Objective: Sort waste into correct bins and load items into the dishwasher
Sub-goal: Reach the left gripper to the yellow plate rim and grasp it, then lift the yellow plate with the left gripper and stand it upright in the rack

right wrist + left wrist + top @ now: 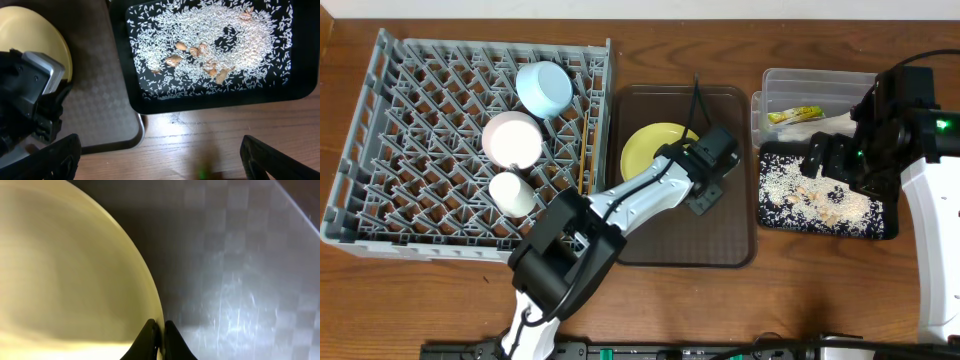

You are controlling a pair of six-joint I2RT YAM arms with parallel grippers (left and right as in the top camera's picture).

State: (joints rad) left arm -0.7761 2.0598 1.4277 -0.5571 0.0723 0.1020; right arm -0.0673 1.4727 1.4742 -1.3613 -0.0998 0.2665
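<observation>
1. Yellow plate (70, 270) is caught. The left gripper (160, 327) has its two dark fingers clenched tight on the plate's rim.
2. In the wrist view the plate spreads out to the left of those fingers. Bare brown serving tray (240, 255) lies to their right and under them.
3. Over to the right gripper (160, 142): the jaws are spread wide and nothing is between them.
4. Just ahead of its fingers sits the black tray (225, 102), covered with white rice (210, 30) and a few pale brown bits.
5. Beyond the right gripper stands the clear tub (800, 80). It holds the green-and-orange wrapper (795, 114) and the white paper (825, 125).
6. Past the plate, on the side away from the left gripper, is the grey dish rack (410, 130).
7. Inside the rack are the blue bowl (545, 88), the pinkish bowl (512, 140) and the white cup (512, 193).
</observation>
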